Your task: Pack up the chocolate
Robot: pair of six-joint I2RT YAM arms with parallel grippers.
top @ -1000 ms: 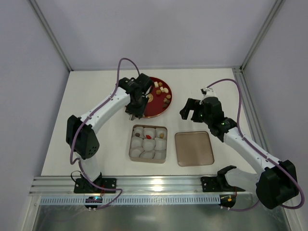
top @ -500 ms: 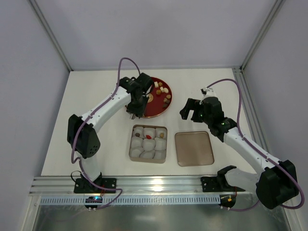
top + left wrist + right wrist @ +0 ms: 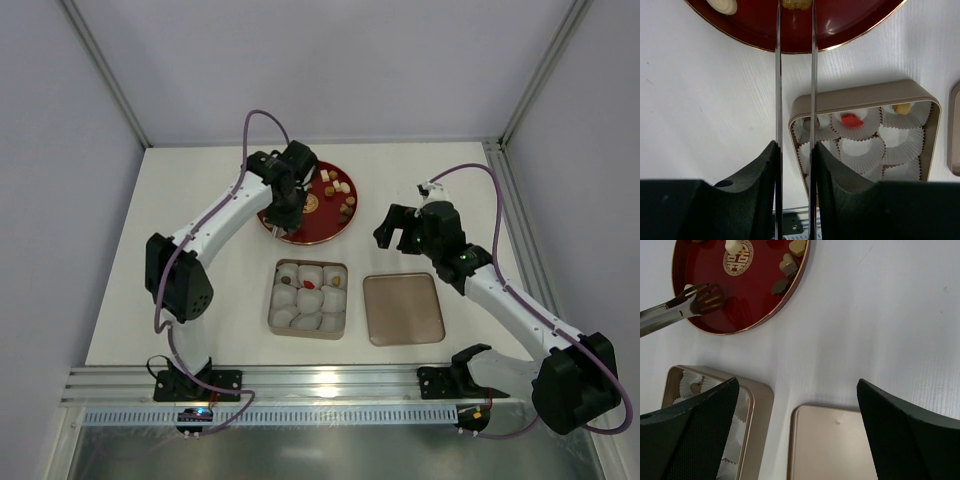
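The left pincer [image 3: 795, 148] grips metal tongs [image 3: 778, 75], tips over the red plate [image 3: 850, 25] by the worktop's [image 3: 865, 315] far edge. Most chocolate [image 3: 785, 262] lies on that plate, and a few pieces sit in the box [image 3: 860, 92]. The right pincer [image 3: 797, 382] hangs wide open between plate and lid [image 3: 835, 440].

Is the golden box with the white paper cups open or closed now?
Open. The box has no cover on it, its paper cups show from above, and the flat lid lies apart on its right.
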